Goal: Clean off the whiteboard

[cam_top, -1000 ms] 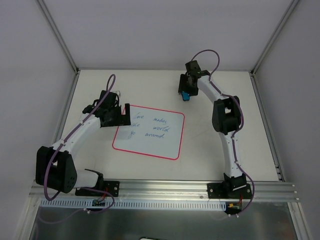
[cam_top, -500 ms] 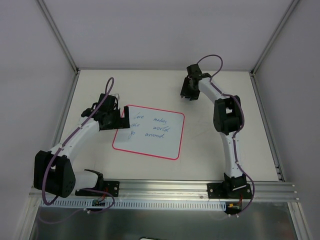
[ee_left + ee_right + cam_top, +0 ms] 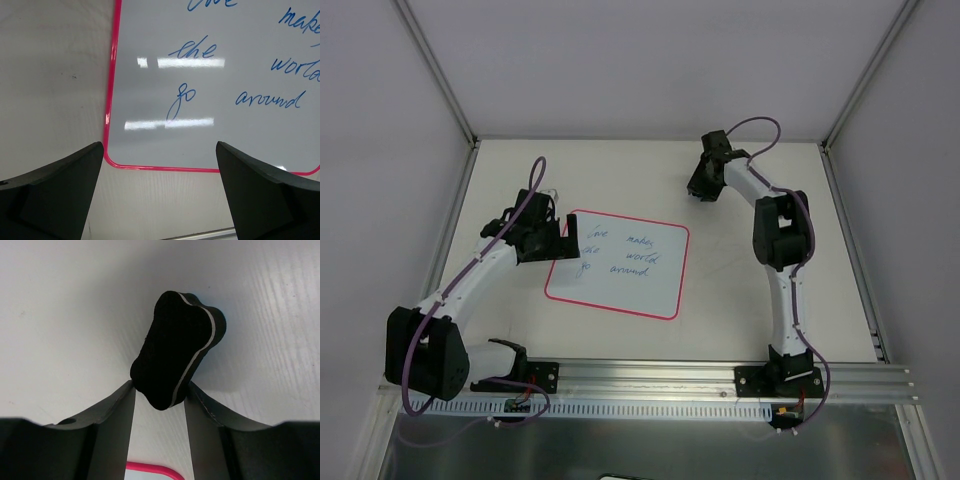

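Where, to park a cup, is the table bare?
Bare: between the pink-rimmed white whiteboard and aluminium rail; between it and the right arm. Crowded: its left rim by the open left gripper; beyond it, right gripper holding black bone-shaped eraser.

- We see bright, even light from overhead; shadows in the top view are soft and faint.
- Just ahead of our left gripper (image 3: pixel 159 147), two white glare bars streak the whiteboard (image 3: pixel 240 140).
- Between our right gripper's (image 3: pixel 160 385) blurred fingers (image 3: pixel 100 425), the eraser (image 3: pixel 175 355) reads near-black, with soft shadow beside it.
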